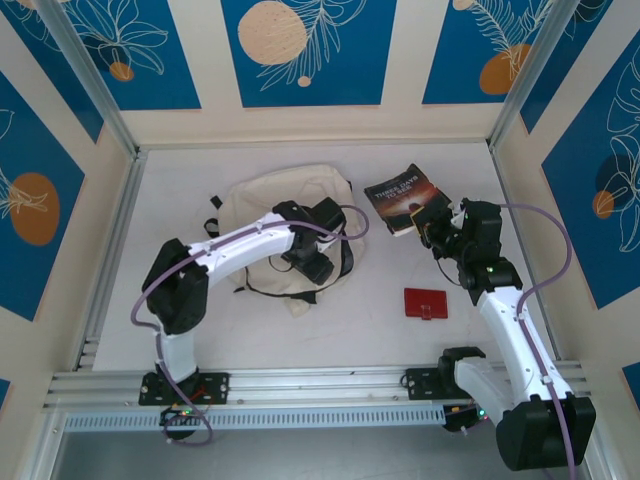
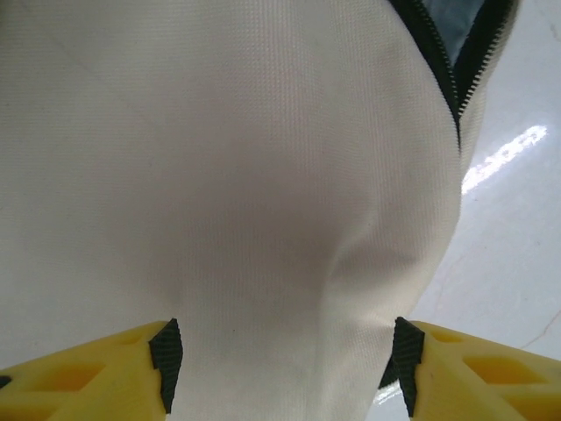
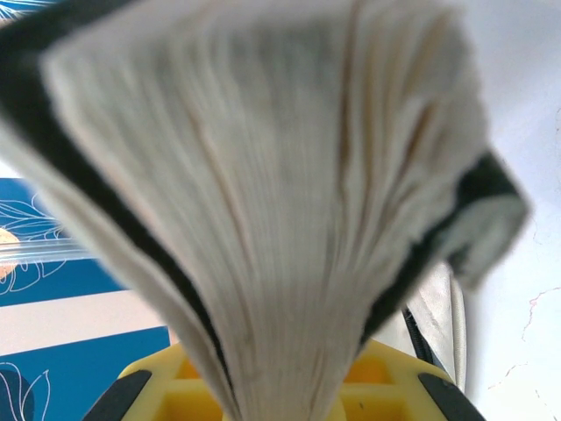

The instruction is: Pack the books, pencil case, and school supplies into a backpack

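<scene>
**Book clamped on the right, backpack under the left**

The dark book (image 1: 403, 193) sits right of centre in the upper half of the top view. We read its cover as brown-maroon with white title lettering. The right gripper (image 1: 432, 222) is clamped on its lower right corner. In the right wrist view the dark book (image 3: 263, 175) rises out of the right gripper (image 3: 280, 399) with its cream pages fanned wide between dark cover edges, all blurred by closeness.

The backpack (image 1: 285, 205) lies left of centre in the top view. It is a soft cream-white heap with black straps trailing at its sides. The left arm reaches across it, and the left gripper (image 1: 318, 262) is down on its lower right part. In the left wrist view the backpack (image 2: 228, 175) takes up most of the frame. A black zipper (image 2: 443, 66) stands parted in a V at the upper right, showing grey lining; we cannot tell what is inside. A fold of fabric stands between the black pads (image 2: 166, 355) of the left gripper (image 2: 285, 373). The jaws are apart, and we cannot tell whether they are pinching the fold.

The pencil case (image 1: 425, 303), small, flat and red, lies alone on the white table (image 1: 360, 330) at lower right of centre, between the backpack and the right arm and touching neither.
</scene>
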Robot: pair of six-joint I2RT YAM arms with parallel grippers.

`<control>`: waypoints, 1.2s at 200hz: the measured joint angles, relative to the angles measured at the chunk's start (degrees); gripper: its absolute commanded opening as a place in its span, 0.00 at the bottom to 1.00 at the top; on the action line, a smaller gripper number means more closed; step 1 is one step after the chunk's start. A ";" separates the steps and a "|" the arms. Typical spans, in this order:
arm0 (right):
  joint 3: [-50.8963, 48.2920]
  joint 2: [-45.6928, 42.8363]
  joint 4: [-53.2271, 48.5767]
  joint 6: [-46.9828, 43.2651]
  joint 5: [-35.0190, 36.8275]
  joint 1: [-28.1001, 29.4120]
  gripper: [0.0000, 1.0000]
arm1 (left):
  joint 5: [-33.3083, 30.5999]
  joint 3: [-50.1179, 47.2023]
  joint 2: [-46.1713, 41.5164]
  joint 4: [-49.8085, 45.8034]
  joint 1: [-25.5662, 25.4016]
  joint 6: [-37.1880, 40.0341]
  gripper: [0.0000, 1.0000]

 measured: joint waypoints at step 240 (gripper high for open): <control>5.25 -5.22 -17.27 -14.47 -2.67 -1.49 0.02 | -9.25 14.32 -6.73 10.10 2.80 -6.34 0.00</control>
